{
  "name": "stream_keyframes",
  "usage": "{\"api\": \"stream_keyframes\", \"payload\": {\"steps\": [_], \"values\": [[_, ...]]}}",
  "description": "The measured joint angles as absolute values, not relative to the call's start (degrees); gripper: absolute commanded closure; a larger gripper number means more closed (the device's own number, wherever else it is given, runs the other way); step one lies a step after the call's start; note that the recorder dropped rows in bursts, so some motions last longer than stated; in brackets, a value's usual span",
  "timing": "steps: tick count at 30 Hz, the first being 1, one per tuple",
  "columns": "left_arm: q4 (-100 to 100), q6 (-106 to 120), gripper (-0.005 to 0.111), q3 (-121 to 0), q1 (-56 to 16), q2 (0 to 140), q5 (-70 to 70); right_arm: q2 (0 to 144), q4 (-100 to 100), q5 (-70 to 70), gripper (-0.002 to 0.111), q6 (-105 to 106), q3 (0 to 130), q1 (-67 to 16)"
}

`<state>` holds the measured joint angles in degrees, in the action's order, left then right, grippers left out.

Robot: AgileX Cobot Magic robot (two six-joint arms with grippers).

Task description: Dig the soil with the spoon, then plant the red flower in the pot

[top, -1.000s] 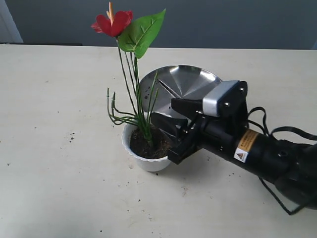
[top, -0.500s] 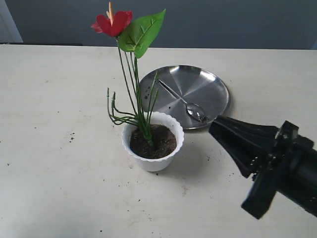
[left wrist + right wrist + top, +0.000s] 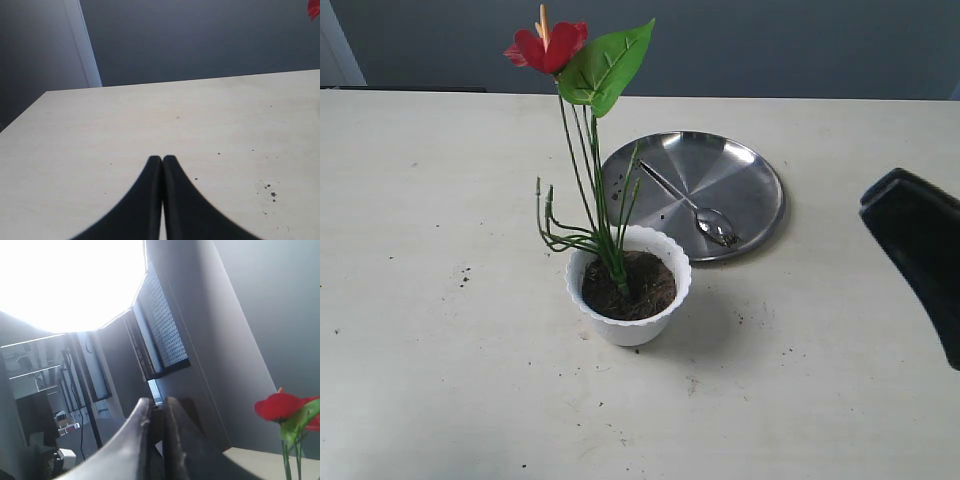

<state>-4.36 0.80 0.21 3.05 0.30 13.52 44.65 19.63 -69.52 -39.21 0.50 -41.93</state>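
The red flower stands upright with its green stems stuck in the dark soil inside the white scalloped pot, mid-table. The silver spoon lies on the steel plate behind the pot. My right gripper shows only as a black shape at the right edge, well clear of the pot; in the right wrist view the gripper is shut on nothing and tilted up toward the room, with the flower off to one side. My left gripper is shut and empty over bare table.
A large round steel plate sits behind and to the right of the pot. Small crumbs of soil are scattered on the pale table around the pot. The left arm does not show in the exterior view.
My right arm has pulled back from the pot's right side to the right edge of the view, uncovering the plate and spoon. The flower and pot have stayed put.
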Motion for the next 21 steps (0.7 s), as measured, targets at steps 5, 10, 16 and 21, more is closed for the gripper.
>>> {"api": "stream_keyframes", "payload": {"steps": [5,10,16,21], "values": [[-4.36,0.80,0.106,0.21,3.05,0.30,13.52,43.47,19.98,-69.64,0.100,-39.53,0.50,-41.93],[-4.36,0.80,0.106,0.21,3.05,0.30,13.52,43.47,20.08,-69.64,0.100,-39.53,0.50,-41.93],[-4.36,0.80,0.106,0.21,3.05,0.30,13.52,38.33,19.25,-66.74,0.100,-39.53,0.50,-41.93],[-4.36,0.80,0.106,0.21,3.05,0.30,13.52,24.93,18.46,-46.76,0.100,-38.82,0.50,-41.02]]}}
